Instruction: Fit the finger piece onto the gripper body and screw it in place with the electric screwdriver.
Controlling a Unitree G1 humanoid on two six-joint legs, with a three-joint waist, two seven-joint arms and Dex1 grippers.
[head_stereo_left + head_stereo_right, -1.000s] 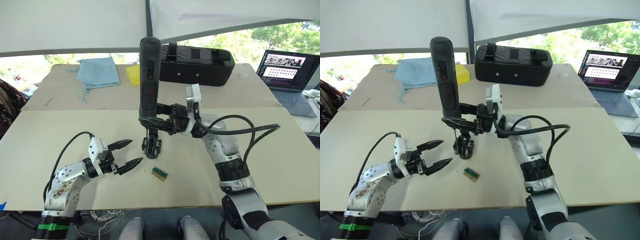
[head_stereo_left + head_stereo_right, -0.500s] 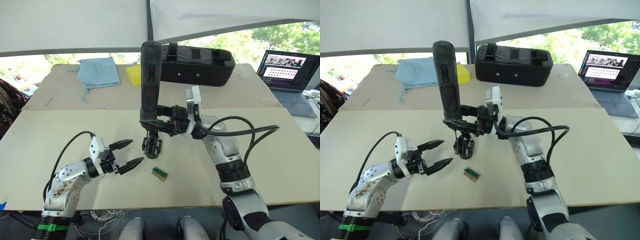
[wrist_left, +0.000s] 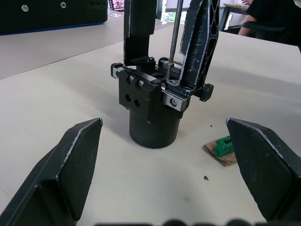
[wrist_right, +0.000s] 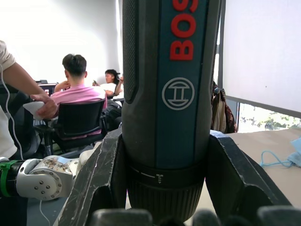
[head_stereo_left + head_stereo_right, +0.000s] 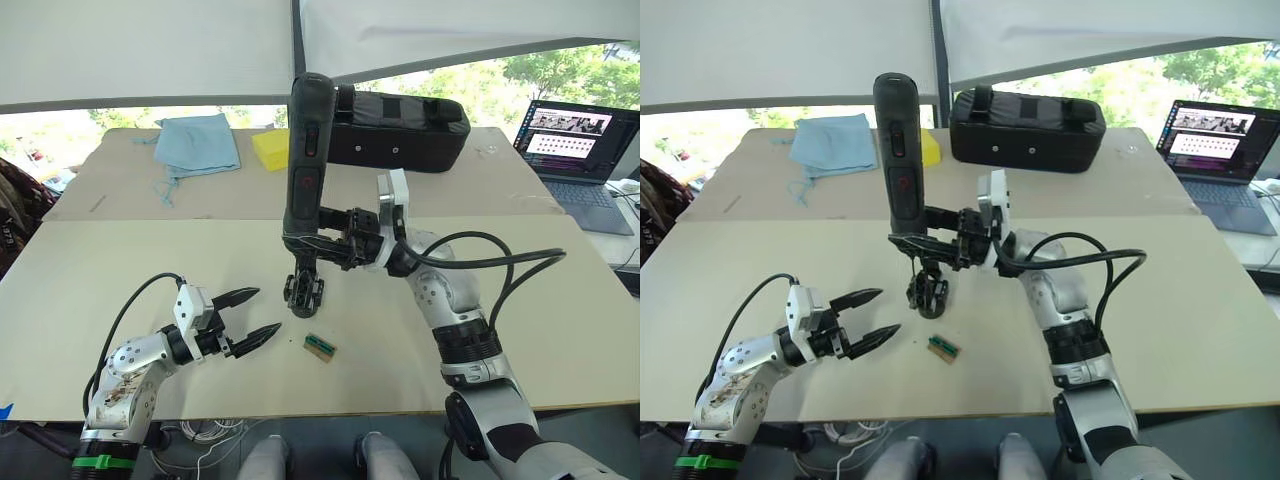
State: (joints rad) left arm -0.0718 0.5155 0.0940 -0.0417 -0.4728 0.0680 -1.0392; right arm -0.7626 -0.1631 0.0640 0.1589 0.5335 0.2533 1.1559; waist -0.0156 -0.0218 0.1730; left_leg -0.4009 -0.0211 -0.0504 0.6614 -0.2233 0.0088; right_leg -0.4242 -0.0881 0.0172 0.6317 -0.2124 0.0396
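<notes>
Screwdriver: the electric screwdriver [image 5: 303,165] stands upright, pinched by right gripper [image 5: 322,238], bit on gripper body [image 5: 303,289] at table centre. Left gripper [image 5: 246,318], spread, empty, at body's 8 o'clock. Unbraced body may spin or topple under torque.

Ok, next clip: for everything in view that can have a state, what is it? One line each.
electric screwdriver: upright in the right gripper, bit down on the gripper body.
right gripper: shut on the screwdriver.
left gripper: open, holding nothing, apart from the body.
gripper body: standing on its round base on the table.
black bag: zipped shut.
laptop: open, screen lit.
</notes>
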